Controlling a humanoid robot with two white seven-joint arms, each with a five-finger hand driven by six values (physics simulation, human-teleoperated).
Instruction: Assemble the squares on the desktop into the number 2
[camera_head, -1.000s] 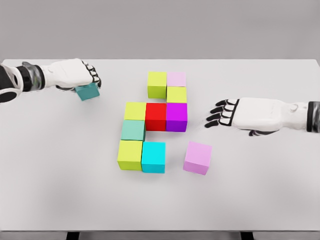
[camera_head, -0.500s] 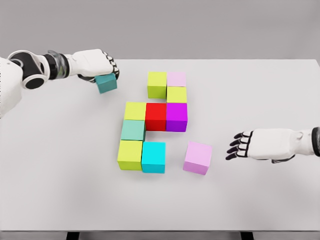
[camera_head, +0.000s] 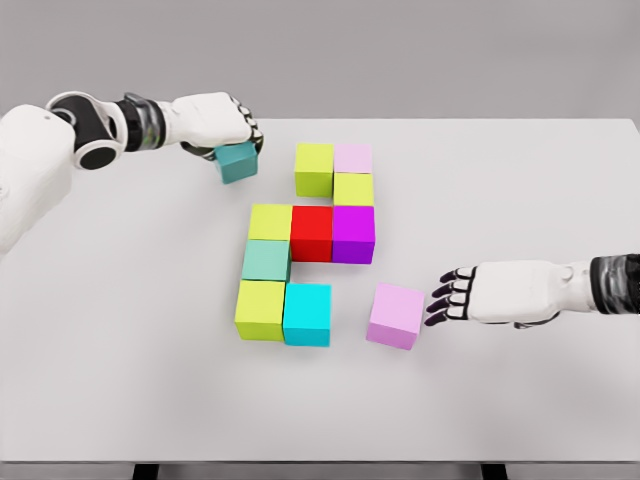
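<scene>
Teal cube (camera_head: 238, 162) sits clenched in our left hand (camera_head: 215, 123), near the yellow-green cube (camera_head: 314, 168) topping the block figure on the white table (camera_head: 120, 330). Our right hand (camera_head: 478, 294), fingers spread, rests just beside the loose pink cube (camera_head: 395, 315).

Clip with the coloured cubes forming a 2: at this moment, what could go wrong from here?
1. The left hand holds the teal cube close to the lime cube at the top row; setting it down carelessly could knock that row askew.
2. The right hand, fingers open, is beside the loose pink cube, which sits rotated and apart from the cyan cube; a push may slide it in crooked or shift the bottom row.
</scene>
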